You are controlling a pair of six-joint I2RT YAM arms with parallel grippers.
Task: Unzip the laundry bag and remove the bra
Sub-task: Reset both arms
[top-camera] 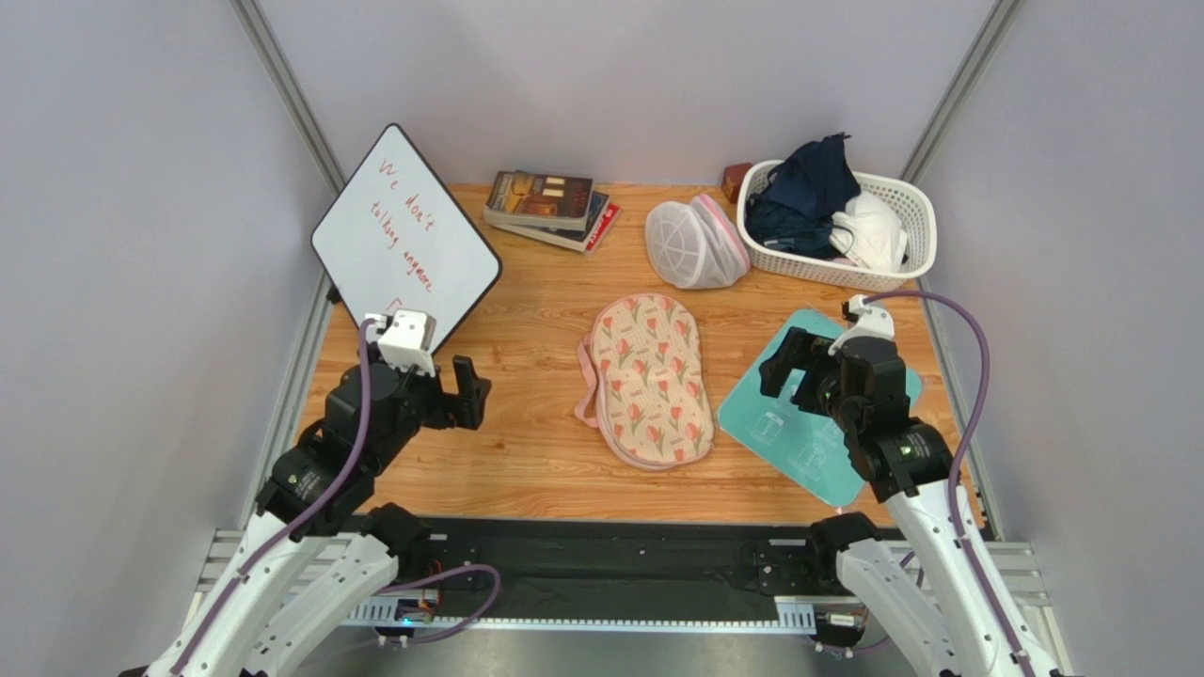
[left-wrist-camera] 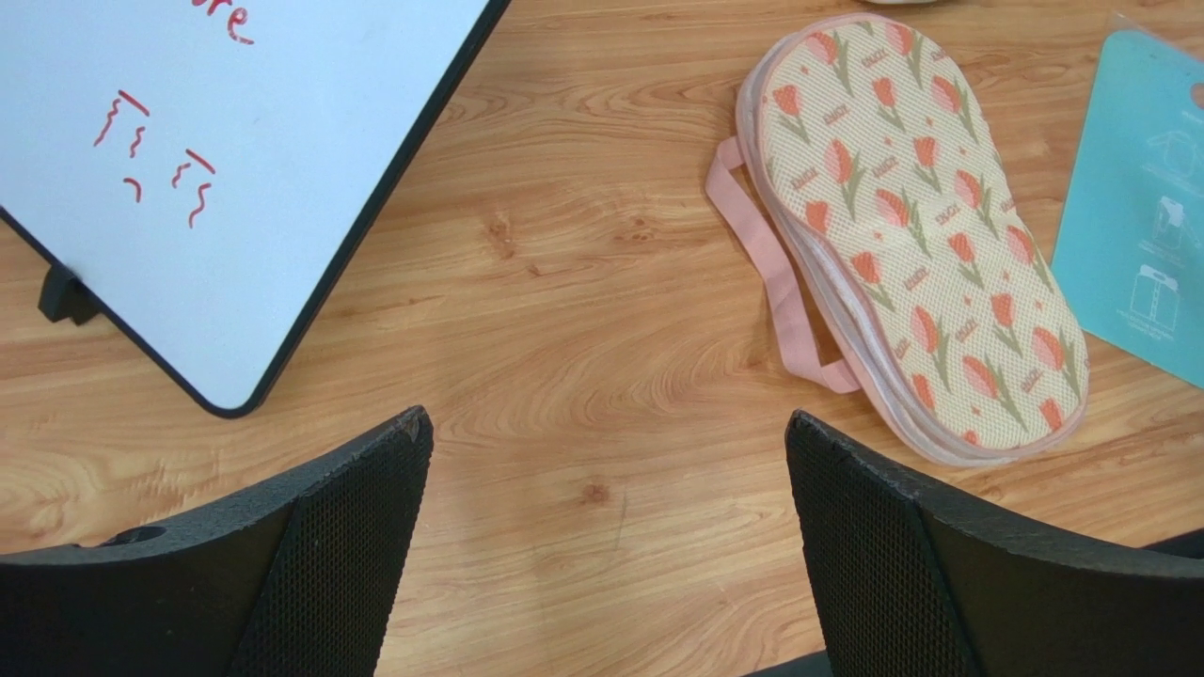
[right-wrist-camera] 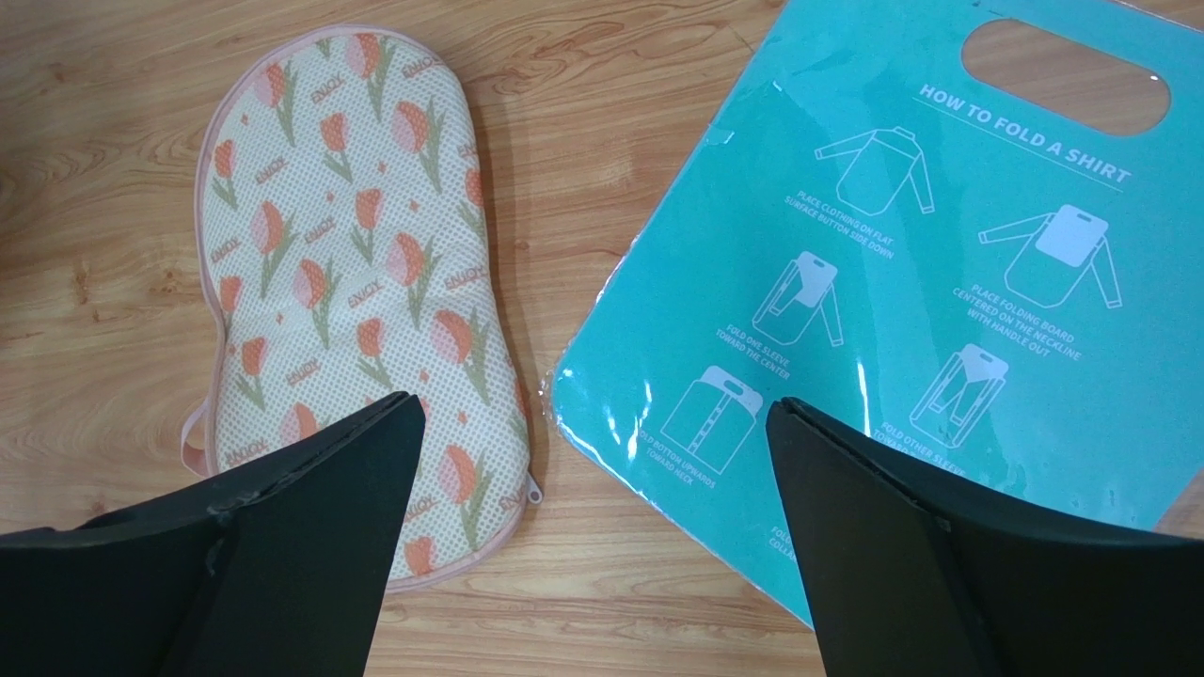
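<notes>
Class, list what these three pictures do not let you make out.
Laundry bag contents: every view, its printed fabric hides them.
Whiteboard writing: cut by the top edge in the left wrist view, lower lines too small from above.
Basket floor: top view, covered by clothes.

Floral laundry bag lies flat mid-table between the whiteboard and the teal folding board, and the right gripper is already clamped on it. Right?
Not quite. The right gripper is open and holds nothing; the right wrist view shows its fingers spread wide above the teal folding board, not closed on the laundry bag. The bag does lie flat between the whiteboard and the teal folding board.
</notes>
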